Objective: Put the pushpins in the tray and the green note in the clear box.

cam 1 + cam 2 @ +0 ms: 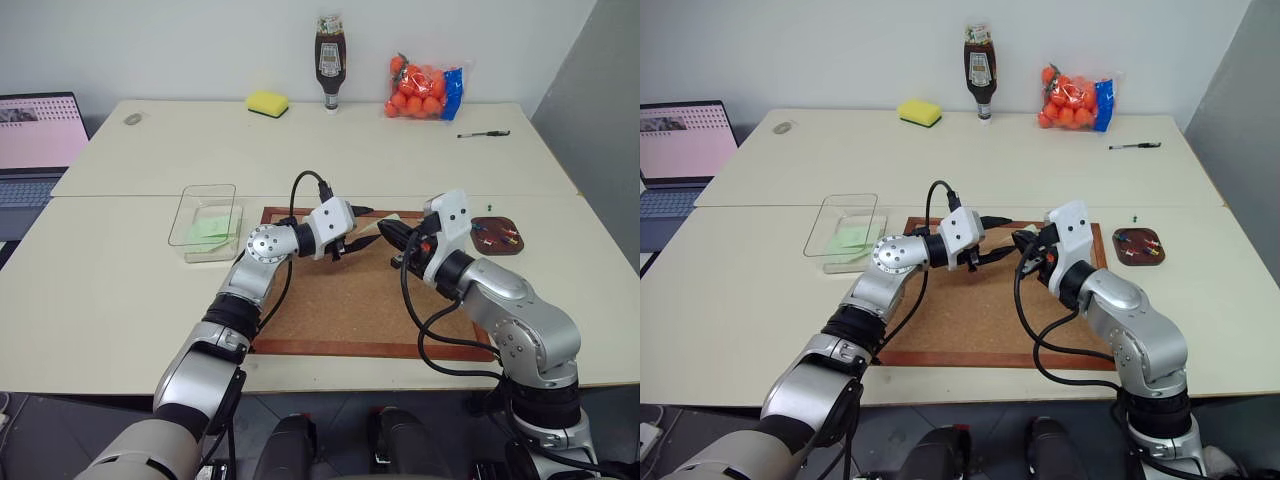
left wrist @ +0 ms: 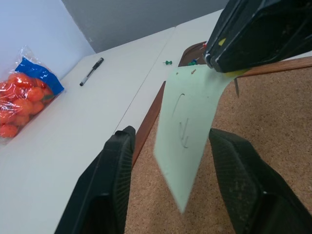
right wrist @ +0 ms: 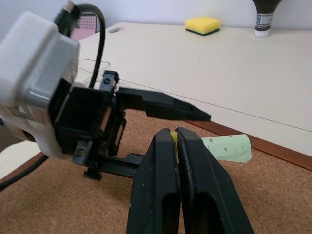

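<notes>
My right gripper (image 3: 173, 135) is shut on the top edge of the green note (image 2: 187, 131), which it holds above the corkboard (image 1: 340, 310). A small yellow bit shows between its fingertips. My left gripper (image 2: 171, 136) is open, with one finger on each side of the hanging note and a gap on both sides. Another pale green sheet (image 1: 210, 229) lies in the clear box (image 1: 190, 205) to the left of the board. The brown tray (image 1: 497, 237) to the right of the board holds several coloured pins. One green pushpin (image 1: 1134, 217) lies on the table beside it.
At the table's back stand a yellow sponge (image 1: 267, 102), a sauce bottle (image 1: 329, 60) and a bag of oranges (image 1: 420, 88). A pen (image 1: 484, 133) lies at the back right. An open laptop (image 1: 35, 140) sits at the far left.
</notes>
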`<state>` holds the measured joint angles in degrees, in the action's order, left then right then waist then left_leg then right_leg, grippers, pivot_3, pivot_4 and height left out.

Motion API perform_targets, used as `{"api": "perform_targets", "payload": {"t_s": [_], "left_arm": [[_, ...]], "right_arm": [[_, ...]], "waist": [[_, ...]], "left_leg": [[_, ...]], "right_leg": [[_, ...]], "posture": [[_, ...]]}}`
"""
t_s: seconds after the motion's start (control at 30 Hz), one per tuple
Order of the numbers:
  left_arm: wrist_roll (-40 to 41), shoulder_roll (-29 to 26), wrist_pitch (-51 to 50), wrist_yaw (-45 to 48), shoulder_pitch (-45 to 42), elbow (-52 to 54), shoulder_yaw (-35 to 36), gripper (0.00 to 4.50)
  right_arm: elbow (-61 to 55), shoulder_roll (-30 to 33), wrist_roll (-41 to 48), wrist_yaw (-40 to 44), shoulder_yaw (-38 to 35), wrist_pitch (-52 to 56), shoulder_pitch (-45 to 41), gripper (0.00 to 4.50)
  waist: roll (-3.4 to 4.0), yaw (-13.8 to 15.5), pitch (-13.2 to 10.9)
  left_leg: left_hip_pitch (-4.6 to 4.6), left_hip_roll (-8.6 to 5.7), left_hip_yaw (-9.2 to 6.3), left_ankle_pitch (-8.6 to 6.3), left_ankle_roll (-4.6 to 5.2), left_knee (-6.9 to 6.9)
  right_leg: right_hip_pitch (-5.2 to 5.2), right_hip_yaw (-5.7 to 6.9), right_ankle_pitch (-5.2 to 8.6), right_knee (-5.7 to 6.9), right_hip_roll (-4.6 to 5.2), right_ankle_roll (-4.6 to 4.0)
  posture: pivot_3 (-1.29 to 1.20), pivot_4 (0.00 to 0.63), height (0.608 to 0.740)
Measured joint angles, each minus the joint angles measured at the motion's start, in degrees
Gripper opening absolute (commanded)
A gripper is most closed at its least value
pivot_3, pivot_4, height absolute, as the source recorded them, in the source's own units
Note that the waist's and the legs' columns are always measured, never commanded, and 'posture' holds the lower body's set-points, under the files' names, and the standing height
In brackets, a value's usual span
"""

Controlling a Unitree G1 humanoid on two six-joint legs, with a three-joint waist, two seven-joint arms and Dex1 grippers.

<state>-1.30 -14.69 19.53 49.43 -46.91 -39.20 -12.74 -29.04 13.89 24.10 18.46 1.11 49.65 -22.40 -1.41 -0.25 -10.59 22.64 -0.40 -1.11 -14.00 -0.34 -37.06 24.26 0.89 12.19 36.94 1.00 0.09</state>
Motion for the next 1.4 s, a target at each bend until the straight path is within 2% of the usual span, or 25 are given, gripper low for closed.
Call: {"api": "perform_targets", "payload": {"t_s": [0.1,0.23,0.93,1.27,1.4], "left_arm": [[0.0,0.1,0.9,0.0,-0.3,-1.2,0.0,1.01],[0.0,0.3,1.0,0.0,-0.4,-2.1,0.0,0.06],[-3.9,0.1,5.9,-1.4,-0.9,-3.8,-0.5,0.06],[-7.1,-0.8,7.9,-5.0,-0.7,-4.7,-0.8,0.06],[-7.2,-0.9,8.2,-5.0,0.2,-4.6,-0.9,0.06]], "right_arm": [[-0.1,0.0,0.3,-0.4,0.0,0.3,-0.4,0.0],[-0.1,-0.8,1.3,-1.3,0.0,0.9,-0.4,0.0],[-2.0,-2.6,4.2,-5.4,-3.1,1.1,-0.4,0.0],[-2.2,-2.3,4.6,-7.4,-7.8,0.8,-0.4,0.0],[-2.7,0.5,5.4,-7.6,-12.5,0.8,1.2,0.0]], "waist": [[0.0,0.0,0.0],[0.0,0.0,0.0],[0.0,0.0,0.0],[0.0,0.0,0.0],[0.0,0.1,0.0]], "left_leg": [[0.0,0.0,-0.02,0.0,0.0,0.0],[0.01,0.0,-0.01,0.0,0.0,0.01],[0.01,0.02,-0.03,0.0,0.0,0.01],[0.01,0.01,-0.02,0.0,0.0,0.01],[0.02,0.0,-0.01,0.0,0.0,0.01]], "right_leg": [[0.0,0.02,0.0,0.0,0.0,0.0],[0.0,0.01,0.0,-0.01,0.0,0.0],[0.0,0.03,0.0,0.01,0.0,0.0],[0.0,0.02,0.0,0.01,0.0,0.0],[-0.01,0.02,0.0,-0.01,0.01,0.0]], "posture": [[0.0,0.15,0.74],[0.0,0.15,0.74],[0.0,0.15,0.74],[0.0,0.15,0.74],[0.0,0.15,0.74]]}}
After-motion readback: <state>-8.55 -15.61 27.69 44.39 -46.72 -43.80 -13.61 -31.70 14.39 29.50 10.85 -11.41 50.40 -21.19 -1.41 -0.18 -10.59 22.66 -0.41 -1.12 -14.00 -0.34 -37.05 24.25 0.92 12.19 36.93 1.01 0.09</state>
